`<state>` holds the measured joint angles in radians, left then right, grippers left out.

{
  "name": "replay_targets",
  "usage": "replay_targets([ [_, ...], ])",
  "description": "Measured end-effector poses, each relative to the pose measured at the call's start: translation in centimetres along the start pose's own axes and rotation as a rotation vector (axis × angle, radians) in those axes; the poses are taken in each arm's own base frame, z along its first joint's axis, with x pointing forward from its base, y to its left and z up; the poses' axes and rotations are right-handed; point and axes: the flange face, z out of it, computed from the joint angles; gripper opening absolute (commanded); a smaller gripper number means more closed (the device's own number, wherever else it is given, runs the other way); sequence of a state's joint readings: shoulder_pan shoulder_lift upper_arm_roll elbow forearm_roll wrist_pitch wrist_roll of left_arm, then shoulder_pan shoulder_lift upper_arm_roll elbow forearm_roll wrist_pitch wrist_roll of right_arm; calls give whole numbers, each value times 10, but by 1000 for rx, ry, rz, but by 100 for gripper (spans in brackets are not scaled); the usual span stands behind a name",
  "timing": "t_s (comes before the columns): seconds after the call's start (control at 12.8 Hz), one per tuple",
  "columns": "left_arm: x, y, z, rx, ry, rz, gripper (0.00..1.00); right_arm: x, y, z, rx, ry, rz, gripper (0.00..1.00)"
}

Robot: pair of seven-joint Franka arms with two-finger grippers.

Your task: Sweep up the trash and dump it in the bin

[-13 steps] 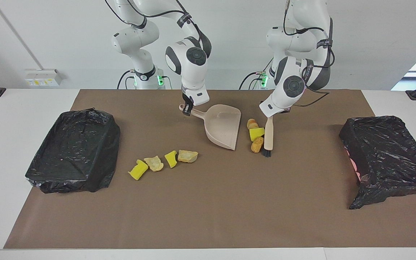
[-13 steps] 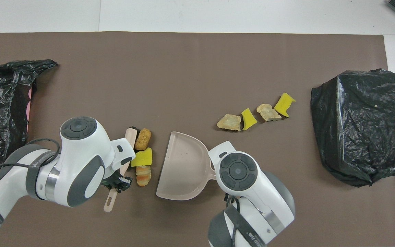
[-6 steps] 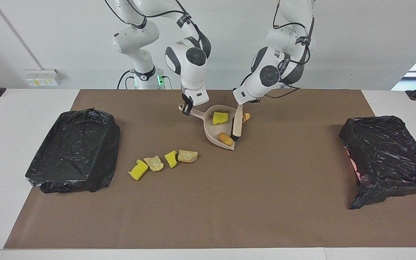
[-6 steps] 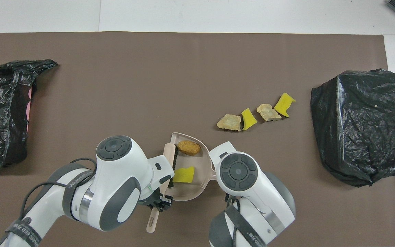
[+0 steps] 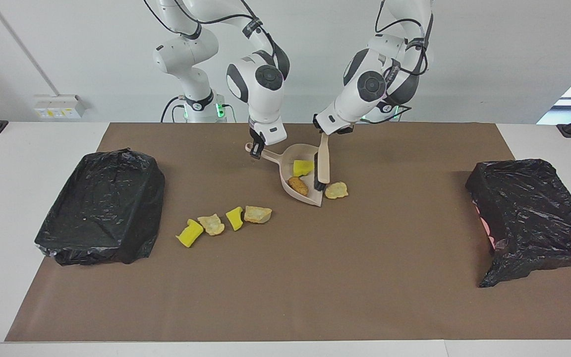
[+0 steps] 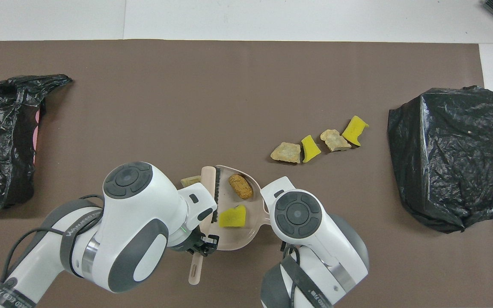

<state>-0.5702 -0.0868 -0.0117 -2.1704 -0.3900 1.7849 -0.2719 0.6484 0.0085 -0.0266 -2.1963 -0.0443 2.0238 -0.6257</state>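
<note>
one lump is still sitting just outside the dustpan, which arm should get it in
Left. Its end effector already holds the brush, bristles raised over the dustpan mouth, with the stray tan lump behind the brush. The right end effector is shut on the dustpan handle, steadying it.

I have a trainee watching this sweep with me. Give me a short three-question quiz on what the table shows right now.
1. True or false: the right gripper holds the dustpan by its handle.
2. How many pieces of trash lie in the dustpan?
A. one
B. two
C. four
3. Fill in: the left gripper holds the ____.

Key
1. True.
2. B: a yellow sponge piece and a brown lump. A tan lump lies on the mat just off the pan's lip, and four more pieces lie in a row toward the right arm's end.
3. Brush.
</note>
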Motion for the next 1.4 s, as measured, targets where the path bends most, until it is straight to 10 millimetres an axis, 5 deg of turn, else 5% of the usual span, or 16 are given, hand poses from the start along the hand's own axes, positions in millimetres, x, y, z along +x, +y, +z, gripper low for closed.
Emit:
replay_targets([
  [0.23,7,-30,-7,51,26,-89,0,0,0,0,0,0,0,0],
  [0.55,45,-129,-5,84,95,-138,0,0,0,0,0,0,1,0],
  [0.7,74,-163,-4,172,128,-87,0,-2,3,0,1,1,62,0],
  [1.01,106,-152,4,218,100,104,0,-1,1,-1,0,2,215,0],
  [1.4,74,-74,35,282,-47,293,0,-1,1,-1,0,3,220,0],
])
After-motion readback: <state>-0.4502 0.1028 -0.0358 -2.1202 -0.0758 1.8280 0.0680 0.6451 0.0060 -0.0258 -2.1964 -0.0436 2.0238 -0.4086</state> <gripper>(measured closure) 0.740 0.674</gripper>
